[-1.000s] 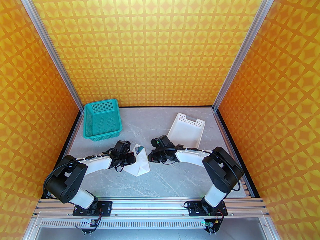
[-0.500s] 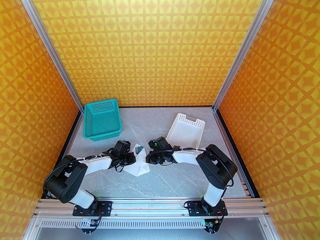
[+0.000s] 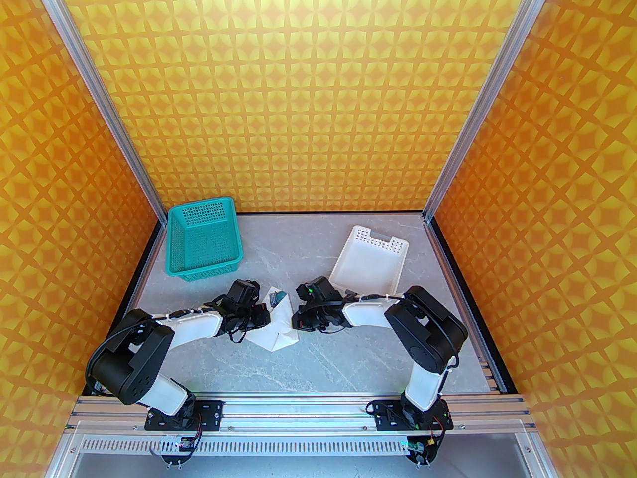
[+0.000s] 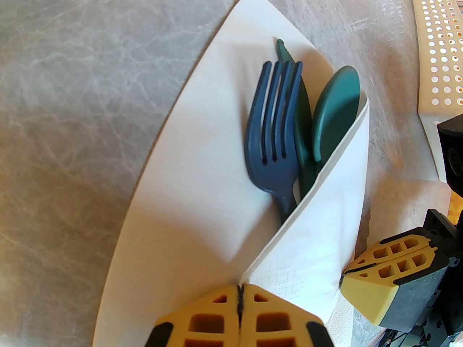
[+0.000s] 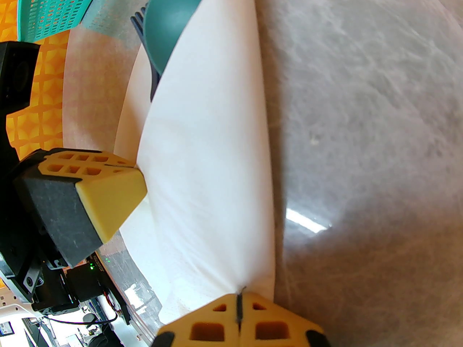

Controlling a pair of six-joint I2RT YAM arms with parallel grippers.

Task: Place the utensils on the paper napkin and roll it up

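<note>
Top external view, left to right: a teal basket sits at the upper left of the table. The left gripper and right gripper meet at the frame's centre, on either side of the paper napkin. A white perforated tray lies to the upper right. The utensils poke out of the napkin's upper end.

Placing looks done. In the left wrist view all 3 pieces lie together on the napkin: the fork on the left, the knife in the middle and partly under it, the spoon on the right. Rolling, I judge, is only begun: 1 flap is folded from the right over the handles, the heads are bare, and a wide strip of paper on the left lies flat.

At bottom centre of that view the left gripper's tips are clenched. The flap's lower edge runs into their seam, so they seem to pinch the paper just below the handles. In the right wrist view the right gripper, at bottom centre, is clenched on a puckered bit of napkin at the fold's edge. The spoon shows at the upper left there, well away from its tips.
</note>
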